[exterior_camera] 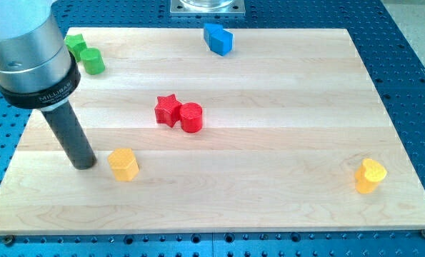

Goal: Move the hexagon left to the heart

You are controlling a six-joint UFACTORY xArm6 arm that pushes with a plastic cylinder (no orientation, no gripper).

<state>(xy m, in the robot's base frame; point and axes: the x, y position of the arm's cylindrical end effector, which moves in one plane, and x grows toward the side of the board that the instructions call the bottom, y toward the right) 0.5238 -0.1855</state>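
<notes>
An orange-yellow hexagon block point(123, 164) lies at the view's lower left of the wooden board. An orange-yellow heart block point(370, 175) lies at the view's lower right, far from the hexagon. My tip point(84, 165) rests on the board just to the left of the hexagon, a small gap apart. The dark rod rises from it up to the grey arm body at the view's top left.
A red star point(168, 110) and a red cylinder point(191, 117) touch each other mid-board. A blue block point(218, 38) lies at the top centre. Two green blocks point(85, 53) sit at the top left by the arm. The board's edge point(212, 230) borders a blue perforated table.
</notes>
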